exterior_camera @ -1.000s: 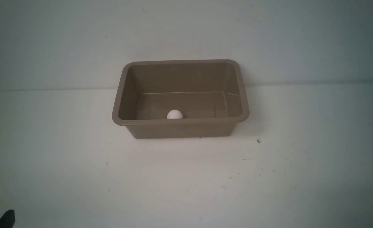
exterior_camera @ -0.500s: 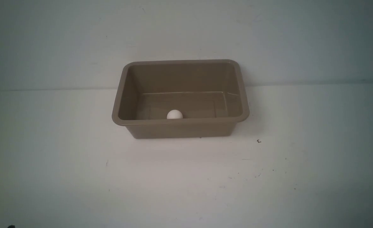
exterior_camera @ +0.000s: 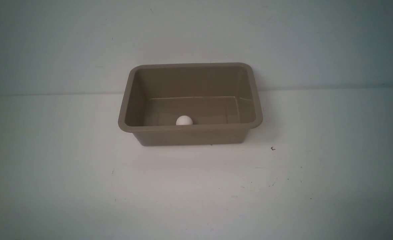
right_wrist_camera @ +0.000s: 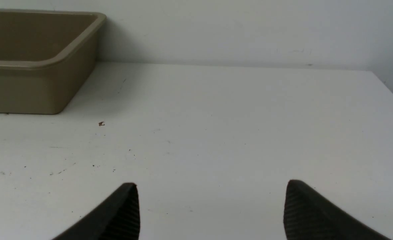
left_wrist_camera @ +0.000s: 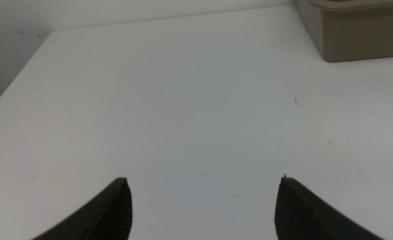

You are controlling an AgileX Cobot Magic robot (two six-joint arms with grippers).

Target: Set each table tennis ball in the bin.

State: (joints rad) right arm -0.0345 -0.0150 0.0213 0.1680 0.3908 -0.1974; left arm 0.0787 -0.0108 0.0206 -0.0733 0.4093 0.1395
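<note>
Table tennis ball (exterior_camera: pixel 184 120) is what we look for first, and we find it inside the bin (exterior_camera: pixel 190 137), low against the near wall and a little left of the middle; the near rim hides its lower part from us. Around the bin we see the pale surface (exterior_camera: pixel 196 193), scattered with small dark specks and scratches, most of them near the bin and to its right. One darker, curled mark (exterior_camera: pixel 273 148) sits just beyond the bin's near right corner. Behind, a pale wall (exterior_camera: pixel 196 30) rises from the far edge of the surface, and the bin stands close up to it, its far rim showing against the wall. Between us and the bin nothing stands in the way – only bare, marked surface.

The bin itself is tan-brown, rectangular and upright, with rounded corners, a flared rim and walls that slope inward toward the floor. We see into it from above the near side, and the single white ball is all that we can make out in it.

Our left gripper (left_wrist_camera: pixel 203 200) has its fingers spread wide with nothing between them. Our right gripper (right_wrist_camera: pixel 211 203) is wide open too – and empty, its dark fingertips well apart over the surface.
</note>
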